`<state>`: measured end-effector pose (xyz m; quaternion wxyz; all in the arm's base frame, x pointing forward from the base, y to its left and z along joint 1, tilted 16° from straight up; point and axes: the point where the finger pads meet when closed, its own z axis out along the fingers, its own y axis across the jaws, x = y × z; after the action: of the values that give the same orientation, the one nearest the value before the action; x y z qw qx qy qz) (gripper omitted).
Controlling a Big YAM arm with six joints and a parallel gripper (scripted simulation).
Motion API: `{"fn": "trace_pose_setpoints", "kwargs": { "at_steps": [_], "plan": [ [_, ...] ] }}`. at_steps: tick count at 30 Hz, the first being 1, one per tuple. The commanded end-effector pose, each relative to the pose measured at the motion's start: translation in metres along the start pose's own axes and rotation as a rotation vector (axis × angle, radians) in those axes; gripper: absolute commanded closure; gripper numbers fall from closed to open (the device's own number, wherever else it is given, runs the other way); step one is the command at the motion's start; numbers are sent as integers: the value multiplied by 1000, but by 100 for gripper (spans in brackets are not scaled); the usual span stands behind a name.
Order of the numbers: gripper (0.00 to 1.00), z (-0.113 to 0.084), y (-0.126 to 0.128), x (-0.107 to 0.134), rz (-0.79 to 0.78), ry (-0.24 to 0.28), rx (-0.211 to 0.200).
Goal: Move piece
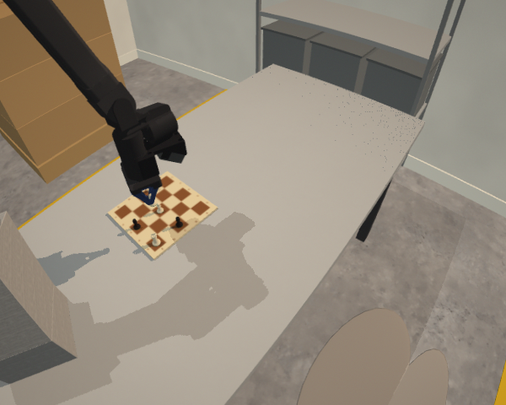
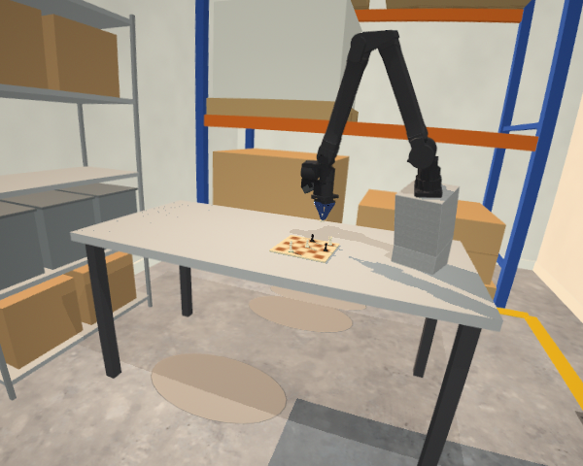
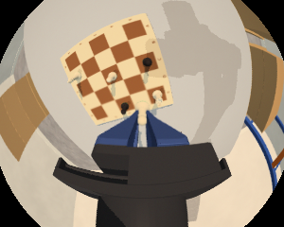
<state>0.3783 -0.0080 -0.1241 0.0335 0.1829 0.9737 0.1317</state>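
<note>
- Your jaws are pinching a white chess piece (image 3: 141, 128); the wrist view shows its pale stem held between the blue fingertips
- That piece hangs in the air above the chessboard (image 1: 201, 214); in the exterior view the gripper (image 2: 323, 215) sits well clear of the surface (image 2: 206, 225), at about 12 o'clock from the board
- In the top view the held piece shows at about 10 o'clock of the board's centre, inside the blue tips
- Five pieces stand on the board: a white pawn (image 1: 158, 209) near the middle, a black pawn (image 1: 135, 224) at 8 o'clock, a black pawn (image 1: 179, 223) at 5 o'clock, a white piece (image 1: 154, 240) at 6 o'clock near the board's edge, and another white piece near the board's left edge in the wrist view
- The edge letters are too small to read, so you cannot confirm D3 from these views
- Expect the piece to be light, rigid and smooth, so it could slip or swivel in a narrow pinch; a hold on the slim stem below the head, as it appears now, suits it best
- Its base looks small and the body tall, so it will likely topple if released tilted or from any height
- Watch the neighbours on the way down; the blue tips flare wider than the piece
</note>
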Motion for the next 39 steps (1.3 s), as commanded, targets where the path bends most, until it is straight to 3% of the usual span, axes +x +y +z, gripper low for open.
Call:
{"fn": "trace_pose_setpoints", "kwargs": {
  "at_steps": [1, 3, 8, 22, 28, 37, 39],
  "plan": [
    [100, -10, 52, 9, -280, -25, -11],
    [100, -10, 57, 11, -353, -28, -15],
    [100, -2, 45, 9, -320, -10, -8],
    [100, 2, 53, 6, -335, -21, -13],
    [100, 20, 58, 4, -330, -26, -15],
    [100, 63, 57, 8, -329, -19, -14],
    [100, 63, 57, 8, -329, -19, -14]
  ]
}}
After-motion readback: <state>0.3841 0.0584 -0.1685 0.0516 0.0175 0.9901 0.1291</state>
